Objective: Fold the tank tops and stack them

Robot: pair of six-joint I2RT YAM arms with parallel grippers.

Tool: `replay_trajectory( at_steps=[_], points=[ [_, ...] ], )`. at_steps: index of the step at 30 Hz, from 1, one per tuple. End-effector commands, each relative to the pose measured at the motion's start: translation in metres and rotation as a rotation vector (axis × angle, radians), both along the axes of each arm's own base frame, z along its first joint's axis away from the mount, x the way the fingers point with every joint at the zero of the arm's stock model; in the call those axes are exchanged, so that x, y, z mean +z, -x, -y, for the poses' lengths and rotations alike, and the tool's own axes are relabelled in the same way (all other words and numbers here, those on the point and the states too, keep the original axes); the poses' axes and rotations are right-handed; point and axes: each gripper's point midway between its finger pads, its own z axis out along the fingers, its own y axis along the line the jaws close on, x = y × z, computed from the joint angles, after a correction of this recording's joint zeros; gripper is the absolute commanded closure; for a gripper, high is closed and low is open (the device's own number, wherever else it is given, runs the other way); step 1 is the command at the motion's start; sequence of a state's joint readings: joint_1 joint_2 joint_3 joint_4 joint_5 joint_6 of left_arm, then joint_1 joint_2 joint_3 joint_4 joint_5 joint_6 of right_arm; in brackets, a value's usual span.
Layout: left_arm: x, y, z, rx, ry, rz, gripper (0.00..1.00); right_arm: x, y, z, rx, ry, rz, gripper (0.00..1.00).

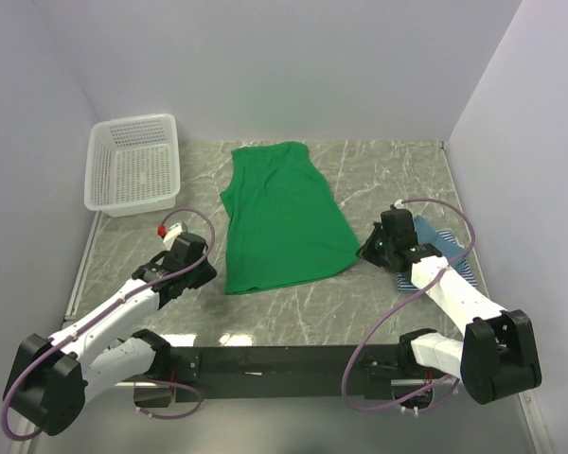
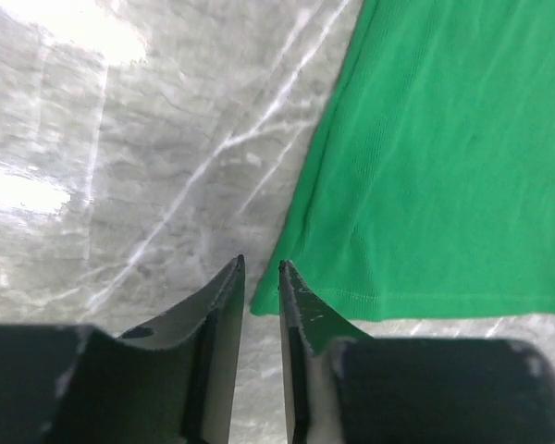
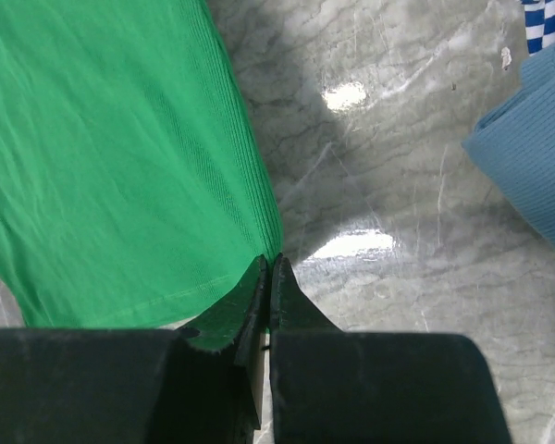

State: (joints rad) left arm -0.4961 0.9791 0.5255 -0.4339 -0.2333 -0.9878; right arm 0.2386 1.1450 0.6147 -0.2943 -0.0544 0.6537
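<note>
Risk: uneven lift, corner slips, fold skews. Cause: left fingers (image 2: pixel 287 282) part-open at green tank top (image 1: pixel 279 213) hem corner, nothing held; right fingers (image 3: pixel 268 268) closed at opposite corner, grip uncertain

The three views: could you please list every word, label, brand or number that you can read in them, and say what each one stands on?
No readable text in any view.
Green top, blue top, striped top and basket: no print or label shows.
Red-and-white piece: too small to tell whether it is marked.
</note>
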Motion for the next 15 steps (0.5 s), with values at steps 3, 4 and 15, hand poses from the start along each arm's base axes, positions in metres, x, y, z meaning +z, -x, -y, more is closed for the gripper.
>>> replay_trajectory(
  at_steps=[3, 4, 15],
  points=[
    [-0.007, 0.001, 0.019, -0.079, 0.07, -0.013, 0.75, 0.006, -0.001, 0.001, 0.01, 0.009, 0.023, 1.0],
    [-0.011, 0.003, 0.02, -0.098, 0.067, -0.02, 0.76, 0.005, -0.001, 0.001, 0.011, 0.008, 0.021, 1.0],
    [-0.03, 0.017, 0.044, -0.207, 0.021, -0.054, 0.59, 0.002, -0.001, 0.0, 0.009, 0.001, 0.019, 1.0]
  ],
)
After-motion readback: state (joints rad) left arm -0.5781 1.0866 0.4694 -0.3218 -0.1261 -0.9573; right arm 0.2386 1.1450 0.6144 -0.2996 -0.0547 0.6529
